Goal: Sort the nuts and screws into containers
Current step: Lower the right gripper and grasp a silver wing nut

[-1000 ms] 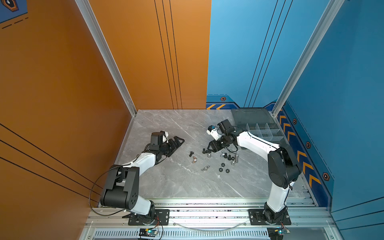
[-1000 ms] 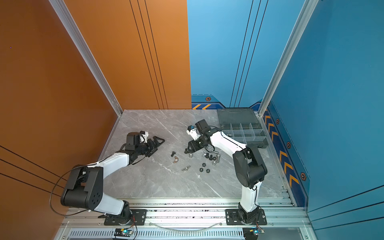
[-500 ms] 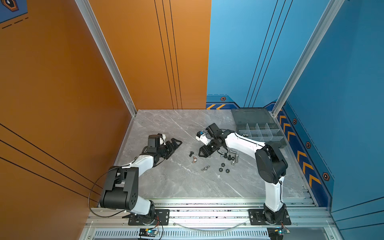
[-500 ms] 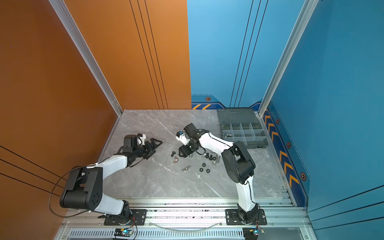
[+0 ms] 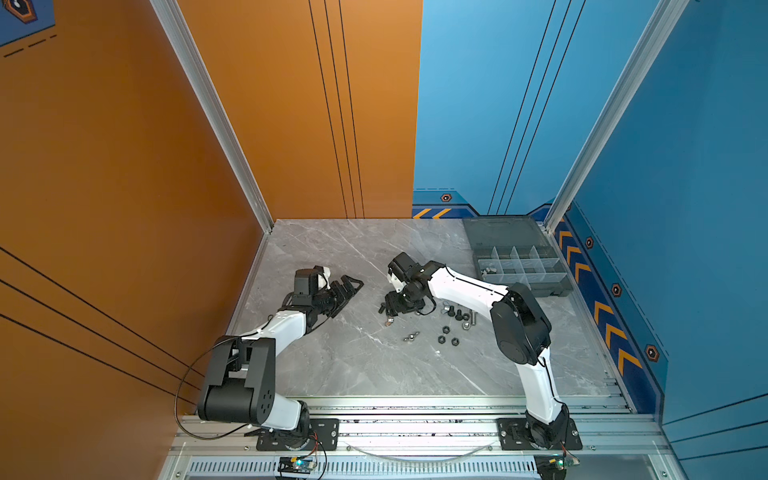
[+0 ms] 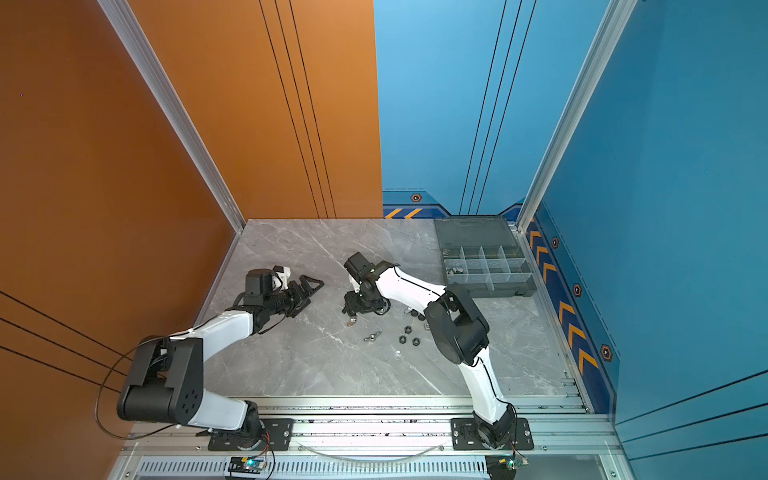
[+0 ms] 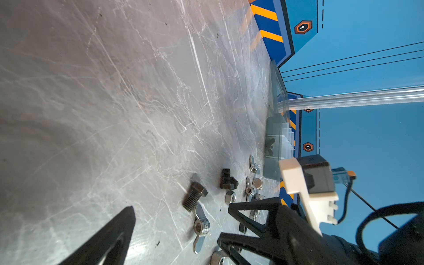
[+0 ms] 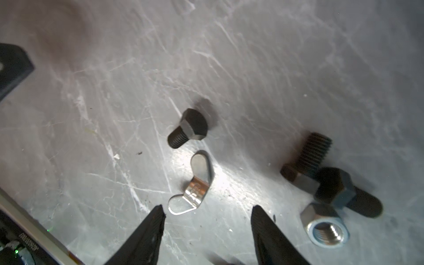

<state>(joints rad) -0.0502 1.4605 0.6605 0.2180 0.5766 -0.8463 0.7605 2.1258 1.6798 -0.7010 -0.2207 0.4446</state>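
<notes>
Right gripper (image 8: 207, 210) has swung to 9 o'clock from the box (image 5: 503, 232); fingers apart, empty, by a wing nut (image 8: 195, 185), likely next pick. Left gripper (image 5: 351, 282) idle, fingers wide apart.

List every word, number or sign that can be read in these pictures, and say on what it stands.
No word or number can be read.
Small pale print on a dark board in the right wrist view: too blurred to read.
Hexagon badges on the blue wall: a symbol only, no letters.
Orange arrow stripes on the same wall: no text.
</notes>
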